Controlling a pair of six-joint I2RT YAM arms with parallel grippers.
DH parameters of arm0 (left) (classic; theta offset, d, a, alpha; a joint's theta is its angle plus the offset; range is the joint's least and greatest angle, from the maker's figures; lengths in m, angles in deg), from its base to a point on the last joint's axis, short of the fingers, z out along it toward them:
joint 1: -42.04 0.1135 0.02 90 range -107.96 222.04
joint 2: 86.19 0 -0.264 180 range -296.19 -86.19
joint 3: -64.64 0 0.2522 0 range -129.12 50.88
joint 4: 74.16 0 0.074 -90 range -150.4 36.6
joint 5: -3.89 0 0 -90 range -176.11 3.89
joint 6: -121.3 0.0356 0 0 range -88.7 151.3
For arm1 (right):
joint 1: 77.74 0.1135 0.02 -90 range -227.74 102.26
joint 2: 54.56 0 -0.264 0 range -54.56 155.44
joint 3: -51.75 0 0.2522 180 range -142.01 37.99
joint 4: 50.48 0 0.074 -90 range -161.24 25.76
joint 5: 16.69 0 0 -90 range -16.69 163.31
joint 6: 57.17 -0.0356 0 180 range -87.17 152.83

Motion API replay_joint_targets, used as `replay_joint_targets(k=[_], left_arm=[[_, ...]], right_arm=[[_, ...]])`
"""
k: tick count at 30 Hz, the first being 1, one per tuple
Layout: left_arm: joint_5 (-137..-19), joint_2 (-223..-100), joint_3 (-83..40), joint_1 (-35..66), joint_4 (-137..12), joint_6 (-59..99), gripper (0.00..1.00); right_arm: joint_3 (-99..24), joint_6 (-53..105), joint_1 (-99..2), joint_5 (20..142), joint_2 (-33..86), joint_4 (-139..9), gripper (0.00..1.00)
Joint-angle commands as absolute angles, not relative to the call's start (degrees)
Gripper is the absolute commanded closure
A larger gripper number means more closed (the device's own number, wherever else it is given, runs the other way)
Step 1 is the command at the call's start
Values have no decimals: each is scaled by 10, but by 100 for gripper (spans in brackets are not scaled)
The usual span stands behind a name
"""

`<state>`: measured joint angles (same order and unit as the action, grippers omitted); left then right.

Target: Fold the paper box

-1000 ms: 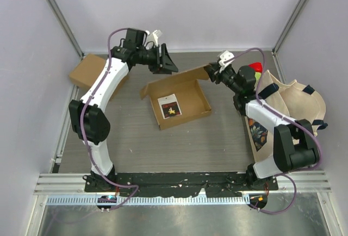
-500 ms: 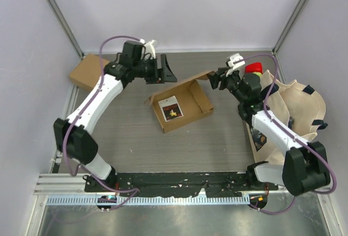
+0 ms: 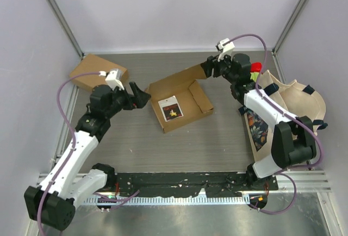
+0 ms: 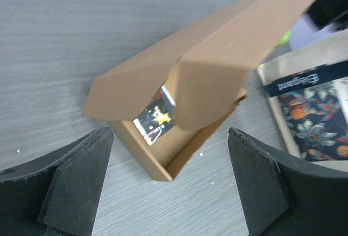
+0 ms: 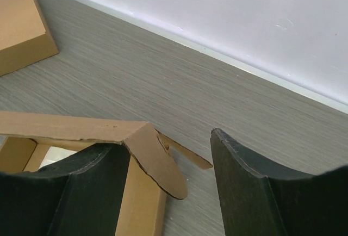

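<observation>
The open brown paper box [image 3: 187, 108] lies mid-table with a star-printed card [image 3: 171, 108] inside. Its lid [image 3: 182, 78] stands raised along the back edge. My right gripper [image 3: 209, 68] is open at the lid's right corner. In the right wrist view the lid's rounded side tab [image 5: 163, 162] hangs between the spread fingers [image 5: 261, 187], and I cannot tell if it touches one. My left gripper [image 3: 142, 95] is open and empty just left of the box. In the left wrist view the box [image 4: 157, 149] and lid [image 4: 239, 45] lie ahead of that gripper [image 4: 171, 192].
A closed cardboard box [image 3: 98, 72] sits at the back left, also in the right wrist view [image 5: 22, 26]. A cream tote bag [image 3: 296, 105] and a floral packet [image 3: 258, 130] lie at the right. A red object [image 3: 255, 67] stands behind the right arm.
My left arm has pulled away from the lid at the back and swung down to the box's left side. My right gripper stayed by the lid corner, and the lid still stands raised.
</observation>
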<state>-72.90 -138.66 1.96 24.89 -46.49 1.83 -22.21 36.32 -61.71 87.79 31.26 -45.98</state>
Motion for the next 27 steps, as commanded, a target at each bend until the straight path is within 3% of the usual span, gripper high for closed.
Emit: replay_joint_targets(k=[1, 11, 17, 23, 24, 27], left_arm=[[-740, -1403, 90, 248, -620, -3, 9], [-855, -1518, 34, 238, -609, 36, 14], [-835, -1590, -27, 239, -586, 64, 13], [-823, -1617, -29, 238, -601, 76, 43], [-822, -1619, -32, 238, -615, 78, 53], [-811, -1629, -43, 238, -617, 88, 69]], right_arm=[[-313, 373, -616, 898, 342, -517, 35], [-365, 407, -617, 925, 387, -584, 35], [-367, 406, -622, 934, 399, -581, 36], [-359, 396, -648, 968, 404, -566, 35], [-357, 398, -655, 982, 406, -564, 35], [-347, 400, -683, 1053, 415, -538, 35]])
